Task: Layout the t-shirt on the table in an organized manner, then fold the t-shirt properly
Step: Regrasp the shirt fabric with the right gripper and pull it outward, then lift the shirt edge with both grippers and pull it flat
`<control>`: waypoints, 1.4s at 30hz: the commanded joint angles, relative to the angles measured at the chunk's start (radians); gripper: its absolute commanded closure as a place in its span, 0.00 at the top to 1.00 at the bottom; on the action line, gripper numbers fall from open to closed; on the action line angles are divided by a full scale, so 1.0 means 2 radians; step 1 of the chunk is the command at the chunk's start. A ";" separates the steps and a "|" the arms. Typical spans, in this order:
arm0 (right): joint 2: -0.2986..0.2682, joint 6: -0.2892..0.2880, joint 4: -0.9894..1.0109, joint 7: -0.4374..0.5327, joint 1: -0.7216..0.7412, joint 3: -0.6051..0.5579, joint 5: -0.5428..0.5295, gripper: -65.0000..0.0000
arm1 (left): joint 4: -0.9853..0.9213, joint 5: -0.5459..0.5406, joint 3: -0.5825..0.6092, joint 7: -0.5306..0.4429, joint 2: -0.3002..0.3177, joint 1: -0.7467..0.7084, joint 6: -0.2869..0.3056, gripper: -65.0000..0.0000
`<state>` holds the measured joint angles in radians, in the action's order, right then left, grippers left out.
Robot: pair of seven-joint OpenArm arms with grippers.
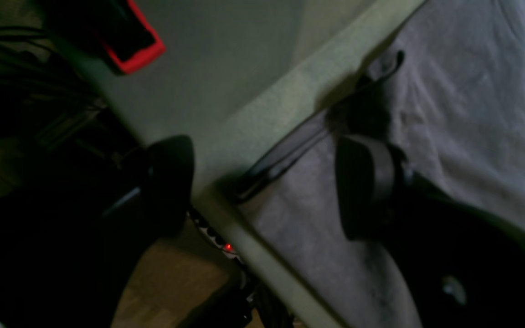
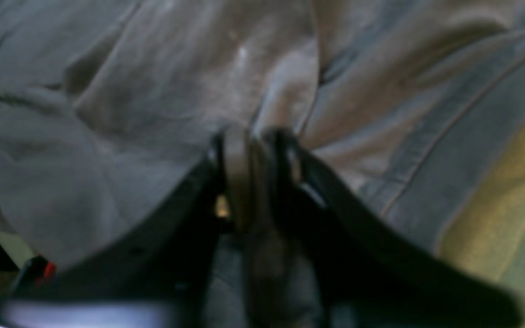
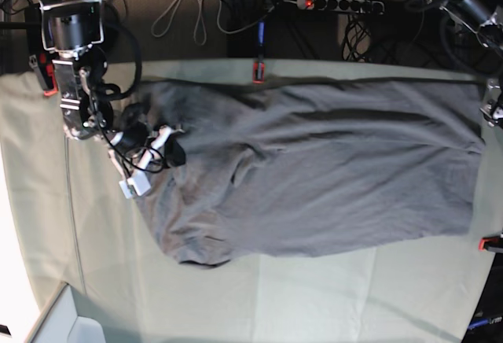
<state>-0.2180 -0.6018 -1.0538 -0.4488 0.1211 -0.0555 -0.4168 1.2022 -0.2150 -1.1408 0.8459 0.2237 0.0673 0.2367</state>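
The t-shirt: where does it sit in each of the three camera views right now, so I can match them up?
Left wrist: the t-shirt fills the right half, its hem along the table edge.
Right wrist: it fills most of the frame, pinched by the right gripper.
Base: spread across the middle, at.
Shared landmark: the pale green table cloth bordering the shirt.

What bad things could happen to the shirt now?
1. The right gripper looks pinched on a small bunch of the t-shirt; a pull might drag it crooked or let it slip out.
2. The left gripper hangs open at the table edge, where the shirt's hem lies; a nudge could tip cloth over the side.
3. The sleeve end is rumpled, so any fold may come out lumpy.
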 commanded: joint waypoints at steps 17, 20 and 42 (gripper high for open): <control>-0.003 -0.001 -0.015 0.011 0.043 0.003 -0.008 0.00 | 0.009 -0.006 0.000 -0.004 0.010 0.005 0.002 0.72; -0.003 -0.001 -0.015 0.011 0.043 0.002 -0.008 0.00 | 0.009 -0.006 0.000 -0.004 0.010 0.005 0.002 0.72; -0.025 -0.001 -0.133 0.006 -0.103 0.126 -0.009 0.56 | -0.082 -0.002 0.001 -0.008 -0.006 0.005 0.002 0.71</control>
<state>-0.2554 -0.6022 -1.3041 -0.4610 -0.1013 0.1917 -0.4225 1.0435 -0.2234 -1.1393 0.7952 0.2081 0.0788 0.2440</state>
